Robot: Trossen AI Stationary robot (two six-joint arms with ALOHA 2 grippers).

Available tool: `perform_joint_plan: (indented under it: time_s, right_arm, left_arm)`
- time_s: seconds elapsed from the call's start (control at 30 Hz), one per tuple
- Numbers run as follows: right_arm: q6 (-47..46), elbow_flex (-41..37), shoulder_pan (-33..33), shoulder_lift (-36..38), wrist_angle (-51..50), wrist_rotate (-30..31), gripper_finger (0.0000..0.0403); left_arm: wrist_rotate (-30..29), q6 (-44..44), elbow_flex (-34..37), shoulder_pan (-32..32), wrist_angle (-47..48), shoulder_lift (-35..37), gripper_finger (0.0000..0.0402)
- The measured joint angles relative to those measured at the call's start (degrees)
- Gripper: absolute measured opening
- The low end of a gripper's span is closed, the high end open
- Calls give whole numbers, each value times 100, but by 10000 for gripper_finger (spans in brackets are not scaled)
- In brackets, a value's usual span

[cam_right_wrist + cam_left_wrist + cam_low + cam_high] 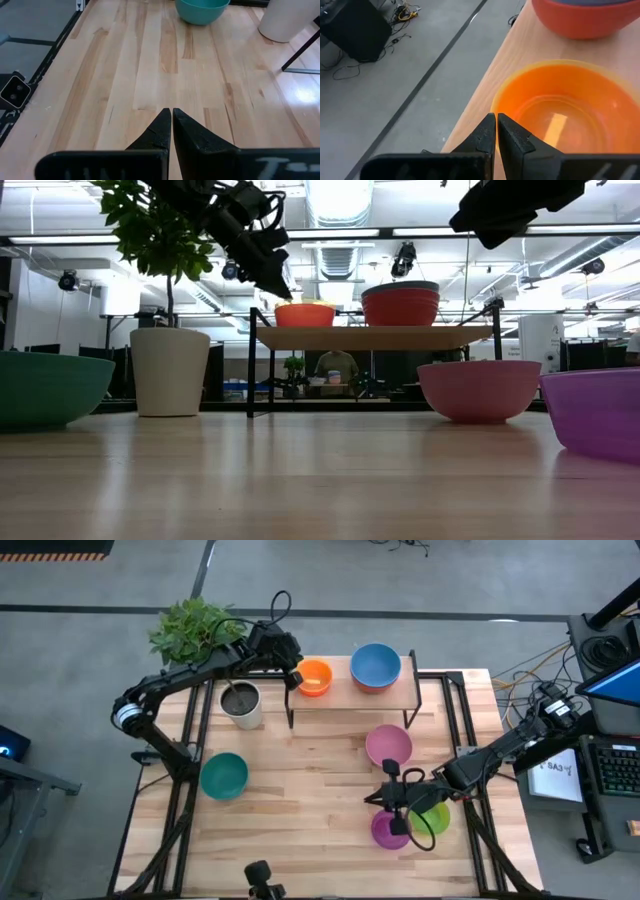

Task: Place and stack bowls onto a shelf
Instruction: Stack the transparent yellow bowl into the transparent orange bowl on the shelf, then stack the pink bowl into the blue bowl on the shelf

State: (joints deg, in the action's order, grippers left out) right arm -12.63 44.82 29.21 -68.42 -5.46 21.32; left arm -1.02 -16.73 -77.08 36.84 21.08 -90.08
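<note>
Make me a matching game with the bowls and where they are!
Things:
1. orange bowl
2. teal bowl
3. pink bowl
4. purple bowl

Places:
A. on the table, touching the green bowl
B. on the shelf, beside the blue bowl
C. on the table, just in front of the shelf
D. on the table, alone on the plant pot side

Pairs: 1-B, 2-D, 3-C, 4-A

Two matte black jointed arms, a silver band on the left arm [125, 716] (at its elbow); looping black cables; wedge-shaped dark fingers [512, 140]; white lettering along the wrist housing.
</note>
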Motion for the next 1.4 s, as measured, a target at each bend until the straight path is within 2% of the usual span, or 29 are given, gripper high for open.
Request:
perform_joint_plan:
  time_s: [0.2,0.43,0.53,0.67,0.97,1.17,1.27,1.33,1.4]
  right_arm:
    - [-161,-1,0,0,-4,193,9]
    - [-563,-2,0,0,-25,428,9]
    - [-751,-2,-37,0,-26,728,9]
    - [-1044,-2,-282,0,-74,705,9]
    - [-2002,-4,-1421,7,-1120,-84,9]
    - [-2219,-4,-2228,7,-1559,-411,9]
    - [-2343,1,-2551,7,-1585,-896,9]
    - [-2387,121,-2668,-7,-1804,-1169,9]
    - [-2392,358,-2691,-60,-2087,-1177,9]
  left_arm:
    - [204,126,-2,-402,23,268,1]
    - [361,124,50,-1364,385,767,1]
    - [369,113,328,-1815,383,1078,1]
    - [367,264,1000,-2334,155,1628,1]
    - [300,944,2788,-3220,-1266,3002,1]
    - [-422,1127,3517,-3420,-1851,3691,1]
    - [-760,1168,3733,-3418,-1894,3937,1]
    - [-947,1180,3834,-3418,-1885,4069,1]
    - [-1055,1180,3916,-3418,-1915,4169,1]
